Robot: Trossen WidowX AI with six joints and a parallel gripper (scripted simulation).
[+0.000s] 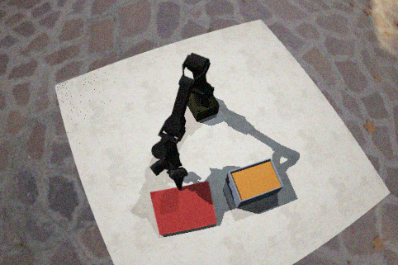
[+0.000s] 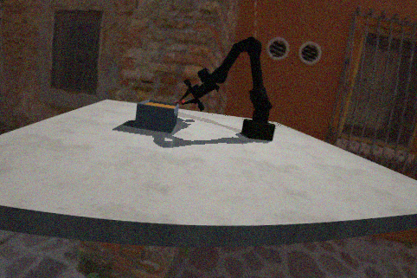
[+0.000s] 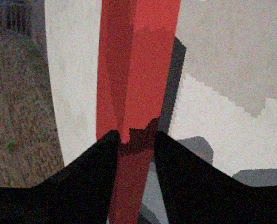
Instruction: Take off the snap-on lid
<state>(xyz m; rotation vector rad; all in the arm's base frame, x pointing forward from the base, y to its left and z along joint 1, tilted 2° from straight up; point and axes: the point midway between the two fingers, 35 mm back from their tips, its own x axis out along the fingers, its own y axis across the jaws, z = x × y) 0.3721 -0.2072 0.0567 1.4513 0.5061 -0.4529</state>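
The red lid (image 1: 186, 210) (image 3: 150, 70) is off the box, to its left in the top view. My gripper (image 1: 180, 188) (image 2: 182, 101) (image 3: 136, 137) is shut on the lid's edge nearest the arm base. The wrist view shows the lid running away between the two black fingertips. In the exterior view only a small red bit shows at the fingers; the box hides the rest, so its height and exact tilt are hard to tell. The grey-blue storage box (image 1: 234, 193) (image 2: 156, 117) stands upright and open, with an orange inside (image 1: 256, 180).
The pale table (image 1: 111, 131) (image 2: 225, 181) carries the arm's black base (image 1: 203, 111) (image 2: 258, 130) behind the lid and box. Shadows of the arm and lid fall around the box. A narrow gap separates lid and box in the top view.
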